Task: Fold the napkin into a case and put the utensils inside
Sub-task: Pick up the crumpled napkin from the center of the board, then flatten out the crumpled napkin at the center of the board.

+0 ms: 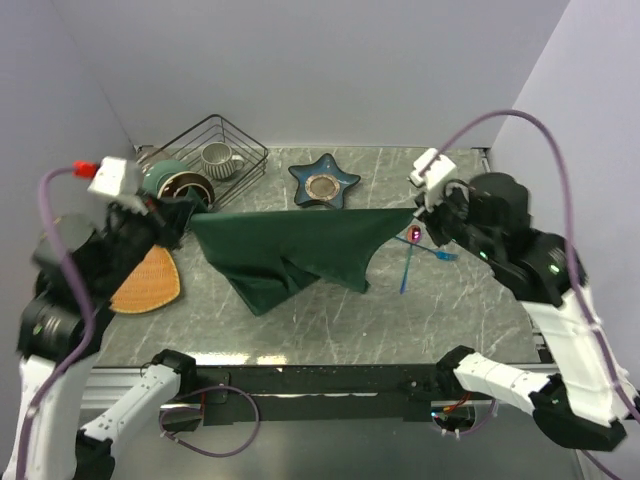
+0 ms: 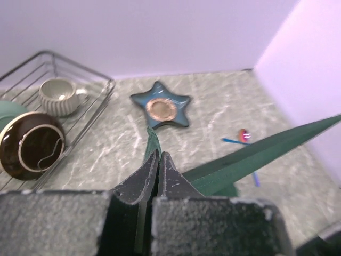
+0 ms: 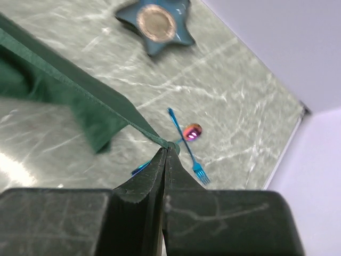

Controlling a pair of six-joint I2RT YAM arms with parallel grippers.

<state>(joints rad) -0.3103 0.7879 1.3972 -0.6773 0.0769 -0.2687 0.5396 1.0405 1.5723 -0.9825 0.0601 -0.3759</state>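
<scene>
The dark green napkin [image 1: 295,250] hangs stretched above the table between both arms, its top edge taut and its lower part sagging to the surface. My left gripper [image 1: 190,207] is shut on the napkin's left corner [image 2: 153,140]. My right gripper [image 1: 418,212] is shut on its right corner [image 3: 174,146]. The utensils lie on the table under the right gripper: a blue fork [image 3: 187,151] crossing a spoon with a pink-magenta bowl [image 3: 192,131]. From above, the spoon bowl [image 1: 415,234] and fork [image 1: 407,268] show beside the napkin's right end.
A star-shaped blue dish [image 1: 324,182] sits behind the napkin. At the back left a wire basket [image 1: 250,150] holds a ribbed mug [image 1: 218,157] and bowls [image 1: 185,186]. An orange-tan mat [image 1: 148,279] lies at the left. Walls close in left, right and behind.
</scene>
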